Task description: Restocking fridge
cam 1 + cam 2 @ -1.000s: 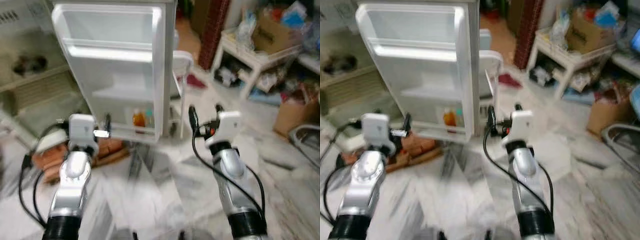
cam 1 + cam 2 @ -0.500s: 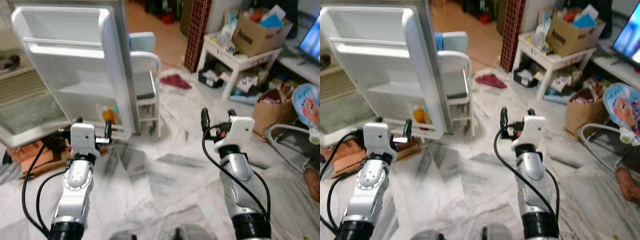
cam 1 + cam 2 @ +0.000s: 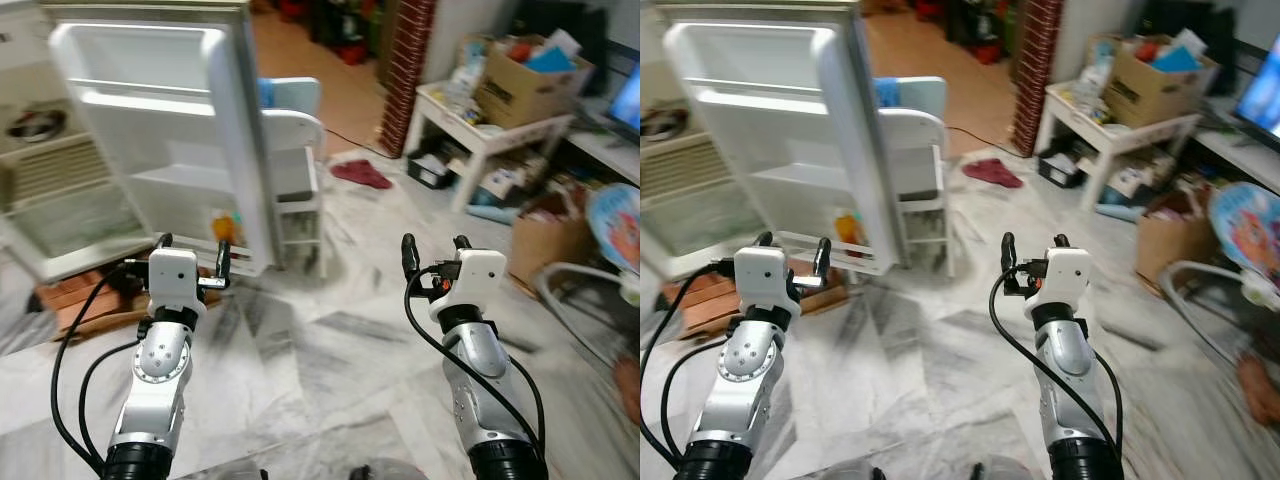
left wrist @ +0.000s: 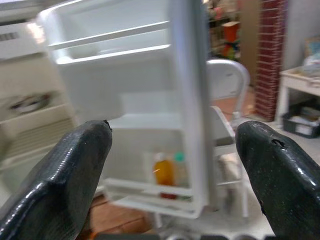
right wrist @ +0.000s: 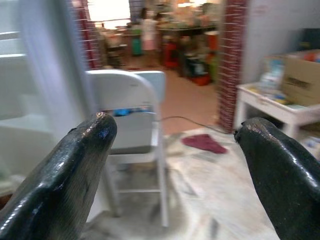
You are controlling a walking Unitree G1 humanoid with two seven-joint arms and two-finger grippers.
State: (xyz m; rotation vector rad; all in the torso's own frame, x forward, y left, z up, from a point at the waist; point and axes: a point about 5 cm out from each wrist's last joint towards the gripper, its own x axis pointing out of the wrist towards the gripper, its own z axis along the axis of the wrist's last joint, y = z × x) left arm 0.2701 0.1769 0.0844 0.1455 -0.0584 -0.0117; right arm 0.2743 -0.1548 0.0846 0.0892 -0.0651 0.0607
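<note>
The white fridge door (image 3: 160, 140) stands wide open ahead on my left, its inner shelves facing me. An orange bottle (image 3: 222, 226) and a small teal-capped one (image 4: 179, 165) sit in the door's bottom shelf. The fridge body (image 3: 50, 190) shows behind it at the far left with a wire shelf. My left gripper (image 3: 192, 254) is held up open before the door's lower edge, nothing between its fingers (image 4: 60, 190). My right gripper (image 3: 434, 252) is open and empty too, raised over the marble floor.
A white folding chair (image 3: 295, 170) stands just right of the fridge door. A white low table (image 3: 490, 130) with cardboard boxes is at the back right, with a brick pillar (image 3: 405, 70) beside it. A red cloth (image 3: 362, 176) lies on the floor. Red bricks (image 3: 80, 305) sit under the fridge.
The camera has swung back slightly left, so the fridge door sits more to the right in view. Both arms keep their raised pose with open fingers.
</note>
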